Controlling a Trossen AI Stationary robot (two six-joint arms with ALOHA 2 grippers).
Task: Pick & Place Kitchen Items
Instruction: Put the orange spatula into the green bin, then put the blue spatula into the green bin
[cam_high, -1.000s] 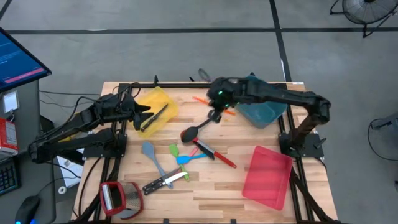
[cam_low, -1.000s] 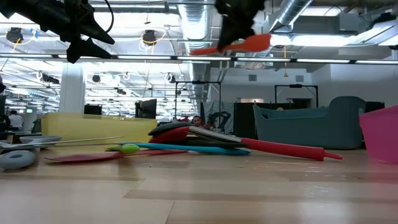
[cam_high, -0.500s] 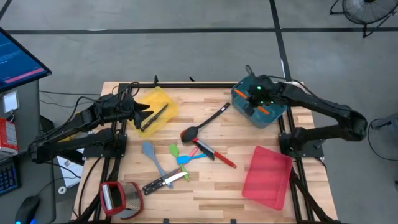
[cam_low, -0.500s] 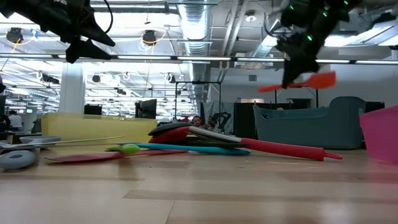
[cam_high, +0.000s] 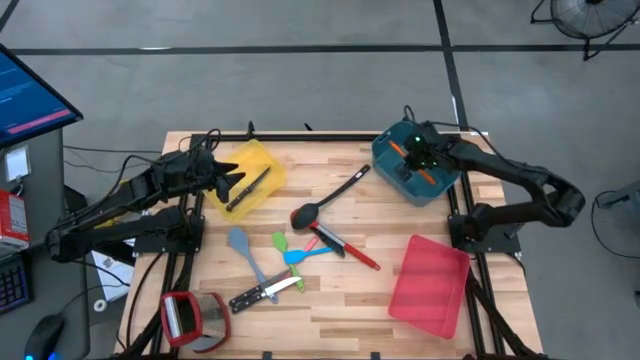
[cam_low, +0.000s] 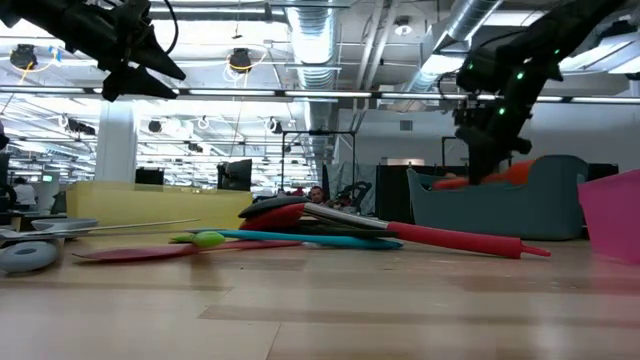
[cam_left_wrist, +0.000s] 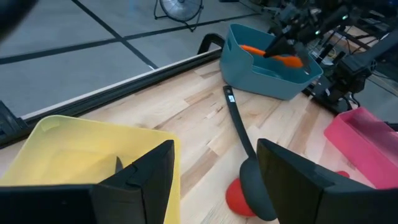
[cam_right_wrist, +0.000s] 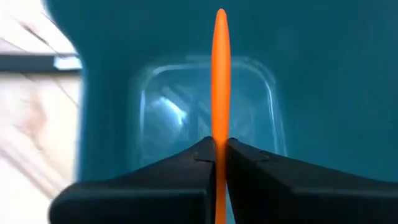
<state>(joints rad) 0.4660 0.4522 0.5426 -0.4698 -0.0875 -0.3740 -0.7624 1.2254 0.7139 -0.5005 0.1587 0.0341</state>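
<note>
Between the right gripper (cam_right_wrist: 219, 163) fingers: orange spatula (cam_right_wrist: 220, 74), pinched edge-on over teal bin (cam_right_wrist: 323, 81).
Light, thin, flexible; you'd grip its handle.

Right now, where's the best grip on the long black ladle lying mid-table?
Take the long black ladle at mid-handle, from straight above. It lies flat and diagonal with bare wood on both sides there. Its bowl end sits against the red-handled tool, so I'd avoid that end.
</note>
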